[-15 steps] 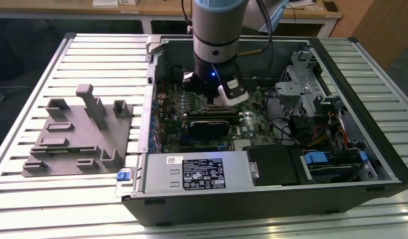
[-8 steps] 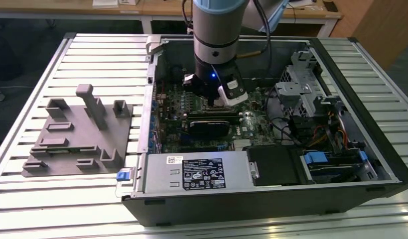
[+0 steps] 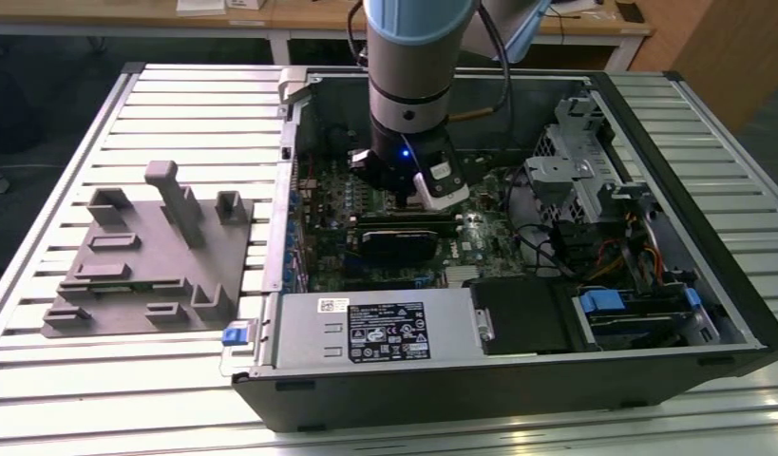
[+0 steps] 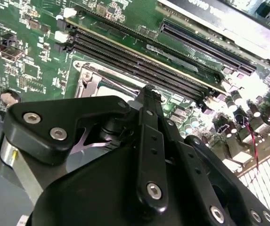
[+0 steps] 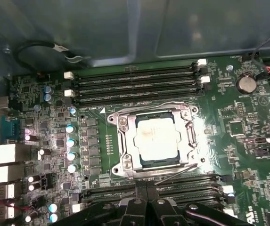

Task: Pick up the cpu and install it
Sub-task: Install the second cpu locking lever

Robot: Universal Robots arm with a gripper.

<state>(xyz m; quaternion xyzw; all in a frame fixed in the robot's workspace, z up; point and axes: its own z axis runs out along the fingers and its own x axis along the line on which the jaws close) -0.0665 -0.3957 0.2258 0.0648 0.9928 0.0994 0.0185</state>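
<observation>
One chip mattered here, and your cpu (image 5: 157, 140) lay flat inside the socket frame (image 5: 121, 146) on the green board (image 5: 248, 141), its pale silver top facing up in the first wrist view. The claw (image 5: 146, 203) hung just above the board at the socket's edge, close to the long memory slots (image 5: 135, 84) on one side. You could tell from these views that it was closed, and nothing showed between its tips.

In the exterior view the arm (image 3: 414, 76) reached down into the open computer case (image 3: 692, 313), well apart from the grey tray (image 3: 148, 266) on the slatted tabletop (image 3: 59, 399).

Your main risk, as I judged it, was the seating. If the cpu sat slightly off square in the frame, any downward press would have bent the contacts beneath, and the views could not confirm all four edges were level. A thin wire lever (image 5: 182, 172) ran along one side of the socket, and whether it was latched was not clear; a sideways brush from the claw might have snagged it.

Clearance was the second worry. The claw sat low among slots and the row of small capacitors (image 5: 71, 141), so a tilted or lateral move could have clipped them or nudged the cpu out of place
</observation>
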